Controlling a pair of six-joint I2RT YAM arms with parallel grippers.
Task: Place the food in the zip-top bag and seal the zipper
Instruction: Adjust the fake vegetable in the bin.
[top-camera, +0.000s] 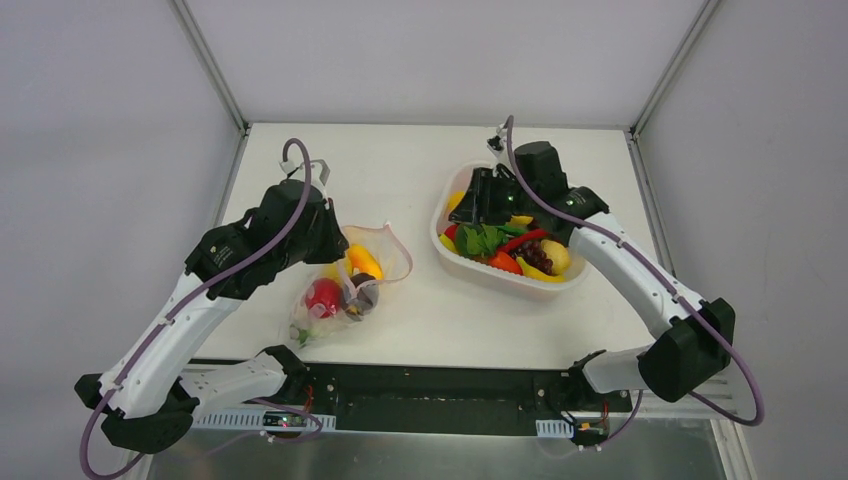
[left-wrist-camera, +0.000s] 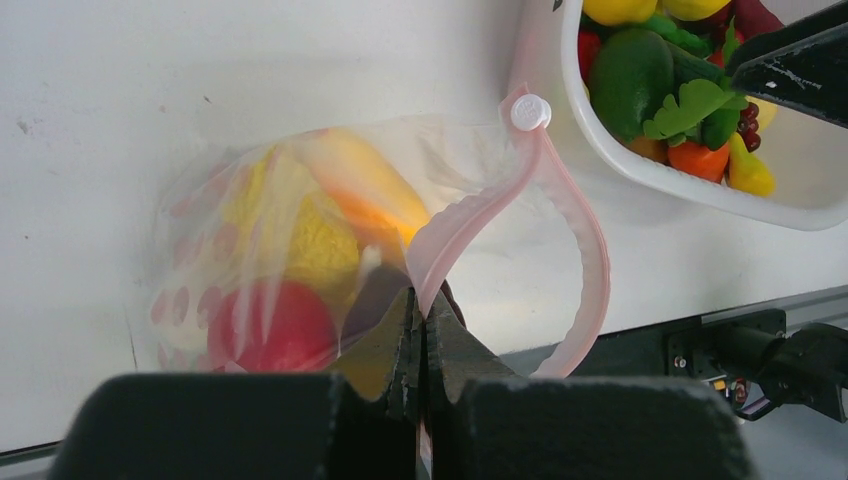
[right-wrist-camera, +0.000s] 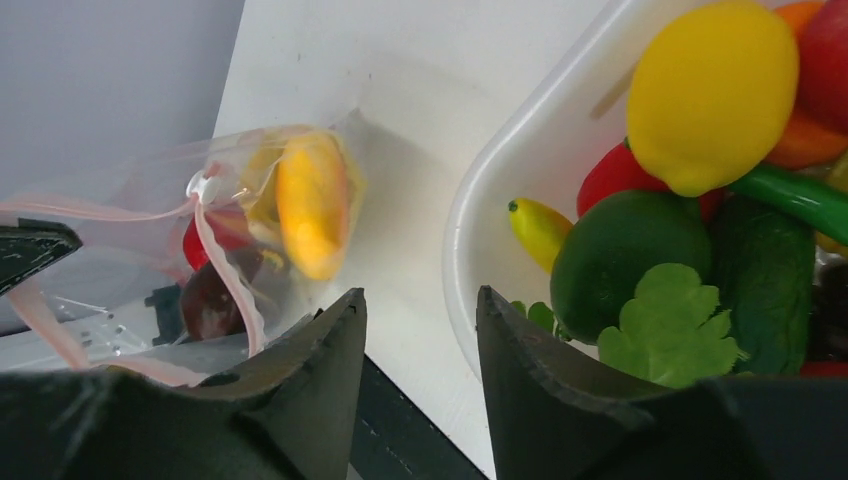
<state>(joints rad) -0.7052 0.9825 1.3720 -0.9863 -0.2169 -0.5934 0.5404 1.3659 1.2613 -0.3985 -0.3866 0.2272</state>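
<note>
- L gripper (left-wrist-camera: 421, 335): clenched on zipper (left-wrist-camera: 592, 262) of zip-top bag (left-wrist-camera: 200, 240); bag mouth gapes.
- R gripper (right-wrist-camera: 420, 345): jaws apart, empty, over basket (right-wrist-camera: 480, 200) edge.
- Food (top-camera: 505, 262): some in bag, rest in basket.

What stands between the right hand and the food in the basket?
Nothing visible does. The right hand is open and empty over the left rim of the basket, and the food lies uncovered beside it. The left hand, shut on the bag, is aside.
</note>
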